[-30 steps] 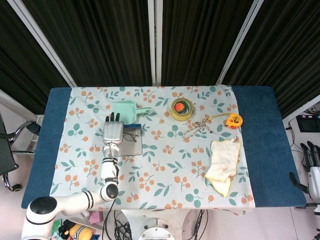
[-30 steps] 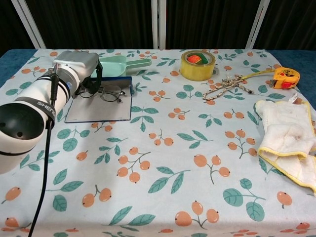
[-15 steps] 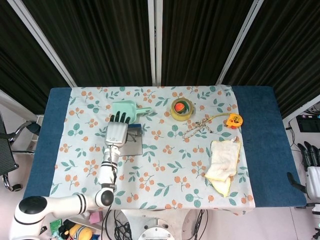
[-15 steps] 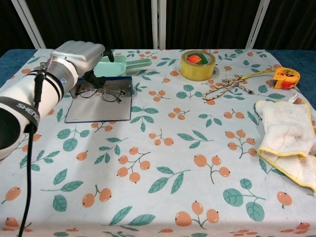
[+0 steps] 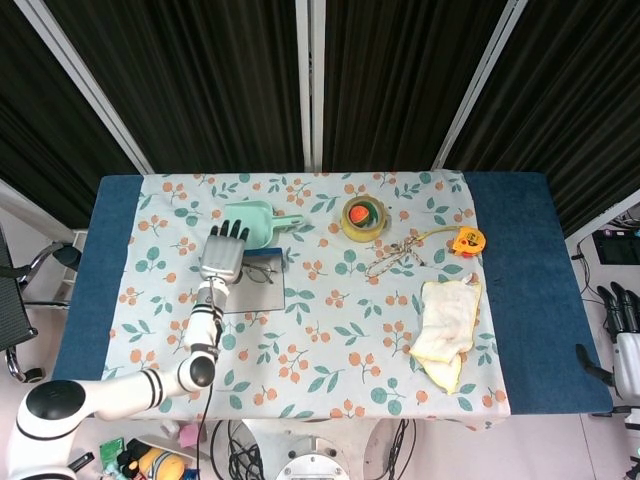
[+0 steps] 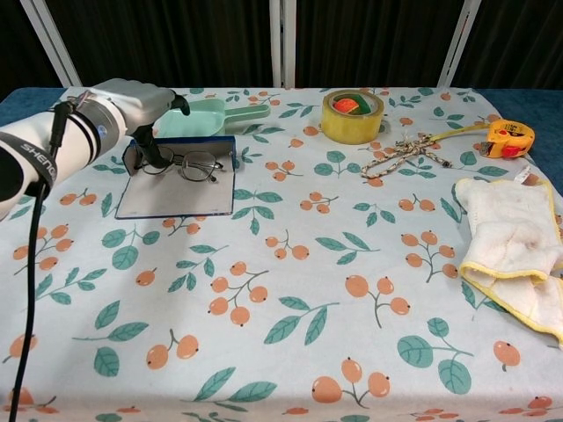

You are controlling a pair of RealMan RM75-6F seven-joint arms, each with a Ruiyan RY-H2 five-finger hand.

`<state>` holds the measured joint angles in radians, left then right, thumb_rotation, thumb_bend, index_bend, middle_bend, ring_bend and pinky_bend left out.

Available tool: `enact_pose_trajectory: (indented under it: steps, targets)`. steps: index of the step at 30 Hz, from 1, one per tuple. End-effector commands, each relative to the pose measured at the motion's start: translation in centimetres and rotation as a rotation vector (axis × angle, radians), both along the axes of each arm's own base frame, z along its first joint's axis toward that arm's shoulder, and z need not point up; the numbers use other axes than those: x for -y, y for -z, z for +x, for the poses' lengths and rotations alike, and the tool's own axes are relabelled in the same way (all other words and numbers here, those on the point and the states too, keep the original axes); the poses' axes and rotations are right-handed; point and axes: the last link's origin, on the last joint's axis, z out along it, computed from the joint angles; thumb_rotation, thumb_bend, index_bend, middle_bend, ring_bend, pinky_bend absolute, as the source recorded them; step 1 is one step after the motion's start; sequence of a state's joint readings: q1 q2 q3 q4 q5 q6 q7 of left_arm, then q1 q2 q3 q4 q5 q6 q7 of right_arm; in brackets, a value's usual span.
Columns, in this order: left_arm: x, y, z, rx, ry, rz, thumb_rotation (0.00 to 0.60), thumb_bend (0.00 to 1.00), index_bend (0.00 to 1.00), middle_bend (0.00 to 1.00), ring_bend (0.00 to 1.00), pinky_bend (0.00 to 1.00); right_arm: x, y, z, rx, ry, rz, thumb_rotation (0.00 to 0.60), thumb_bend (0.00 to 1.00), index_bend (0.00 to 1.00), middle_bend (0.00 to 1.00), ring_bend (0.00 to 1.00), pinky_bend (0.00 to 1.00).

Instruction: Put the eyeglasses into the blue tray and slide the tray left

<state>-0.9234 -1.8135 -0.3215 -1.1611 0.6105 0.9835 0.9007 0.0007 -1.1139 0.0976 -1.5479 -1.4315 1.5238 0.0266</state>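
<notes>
Since the earlier frames the left hand (image 6: 132,101) has barely moved, and parts of the blue tray (image 6: 167,198) and the eyeglasses (image 6: 187,164) are still covered in the chest view. The tray itself and the glasses lie where they were.

The fingers (image 5: 230,231) of the left hand point toward the far edge of the table and lie side by side, only a little apart. In the chest view the dark fingertips hang down over the far left corner of the tray and the left lens of the eyeglasses. Nothing is held between them; I cannot tell if they touch the tray's rim. Behind the fingers, the silver back of the hand (image 5: 221,257) faces up, and the forearm runs back toward the near left corner of the table.

The eyeglasses rest inside the blue tray, in its far part, lenses down toward the tray floor. Just behind the tray lies a green scoop (image 6: 209,116), touching or nearly touching its far rim.

The right hand (image 5: 622,312) hangs beside the table at the right edge of the head view, its fingers straight and slightly apart, with nothing in them.

Farther right on the flowered cloth are a tape roll (image 6: 352,115), a tangled cord (image 6: 403,153), an orange tape measure (image 6: 508,138) and a white towel (image 6: 512,243).
</notes>
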Motion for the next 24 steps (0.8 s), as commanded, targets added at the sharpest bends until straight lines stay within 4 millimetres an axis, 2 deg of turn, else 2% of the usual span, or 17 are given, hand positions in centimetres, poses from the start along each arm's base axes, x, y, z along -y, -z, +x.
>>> enact_pose_trajectory:
  steps: [1,11,24]
  targets:
    - [-0.2,0.3,0.3,0.012,0.022,0.009,0.600,0.24,0.13,0.04,0.05,0.16,0.0,0.0,0.0,0.000,0.001,-0.001,0.600,0.22,0.00,0.00,0.00,0.00]
    - [-0.4,1.2,0.4,-0.018,0.063,0.005,0.600,0.24,0.13,0.04,0.05,0.16,-0.1,-0.1,0.0,-0.024,0.002,-0.015,0.600,0.22,0.00,0.00,0.00,0.00]
    - [-1.7,1.3,0.5,-0.024,0.044,0.058,0.600,0.21,0.13,0.04,0.05,0.16,-0.1,-0.2,-0.4,-0.010,0.008,-0.012,0.600,0.22,0.00,0.00,0.00,0.00]
